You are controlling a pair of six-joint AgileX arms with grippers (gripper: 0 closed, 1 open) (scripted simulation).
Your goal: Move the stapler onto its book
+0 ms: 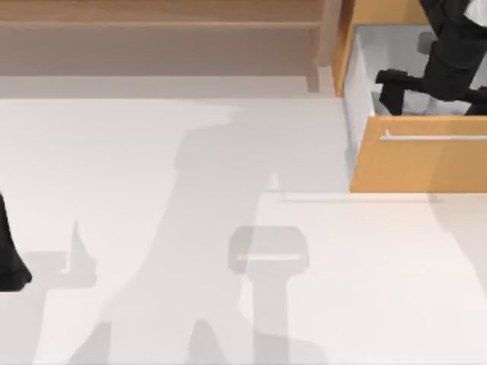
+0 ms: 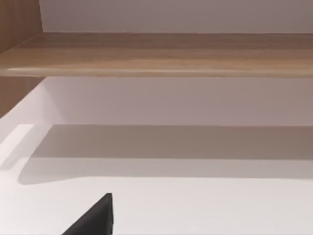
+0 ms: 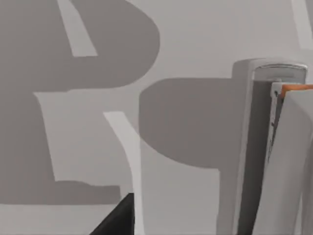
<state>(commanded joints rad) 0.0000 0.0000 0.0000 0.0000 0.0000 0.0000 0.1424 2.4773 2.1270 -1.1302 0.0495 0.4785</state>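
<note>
The open drawer [image 1: 361,91] sits at the far right of the white table [image 1: 152,152]. Its wooden front [image 1: 418,163] faces the near edge and carries a slim silver handle [image 1: 434,138]. In the top view the right gripper [image 1: 394,90] hangs over the drawer's pale inside, close to its left wall, and the dark bulk of the right arm [image 1: 453,53] rises behind it toward the drawer's far right corner. How far this gripper is open, and whether it has hold of anything, cannot be told. The right wrist view looks down into the drawer, taking in one grey-white drawer wall [image 3: 288,161] with a thin orange edge at its top, and broad grey shadows lie across the drawer's floor next to it. The left arm [image 1: 11,255] is parked well apart from the drawer, at the table's left edge. A dark tip of the left gripper [image 2: 95,220] pokes into the left wrist view above bare tabletop, and its opening cannot be told either. A long wooden shelf [image 1: 152,23] runs along the back of the table to the left of the drawer, and the left wrist view sees it [image 2: 156,54] edge-on. Where the stapler and its book lie cannot be told.
</note>
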